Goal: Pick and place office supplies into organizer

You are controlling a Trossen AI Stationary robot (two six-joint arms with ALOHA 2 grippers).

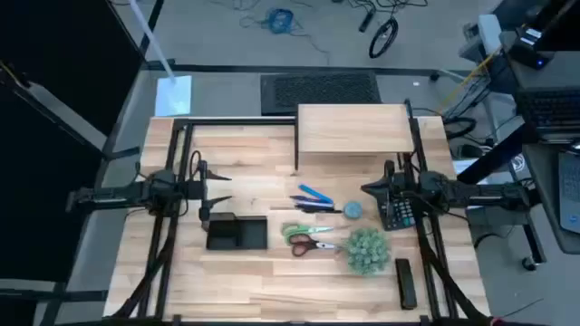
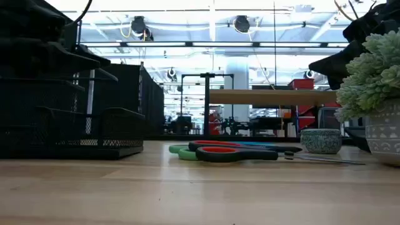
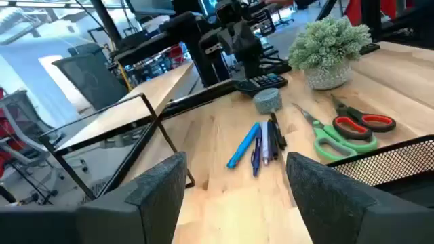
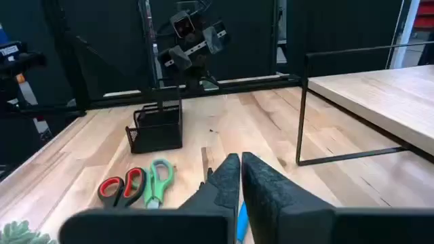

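Note:
Several slim blue and dark pens point(image 1: 313, 199) point(image 3: 261, 142) lie flat mid-table beside a small round blue-grey disc point(image 1: 352, 210) point(image 3: 267, 102). Scissors point(image 1: 308, 240) point(image 2: 225, 150) with red and green handles lie flat nearer the front edge. To their left stands the black mesh organizer point(image 1: 236, 233) point(image 4: 156, 127). My left gripper point(image 1: 213, 193) point(image 3: 234, 169) hovers open just beyond the organizer's far side, pointing toward the pens. My right gripper point(image 1: 367, 188) point(image 4: 240, 163) is shut and holds nothing, right of the pens and above the table.
A fuzzy green plant point(image 1: 367, 251) in a pot stands right of the scissors. A black calculator point(image 1: 399, 210) lies under my right arm. A wooden shelf riser point(image 1: 353, 127) stands at the far side. A flat black object point(image 1: 405, 282) lies near the front right.

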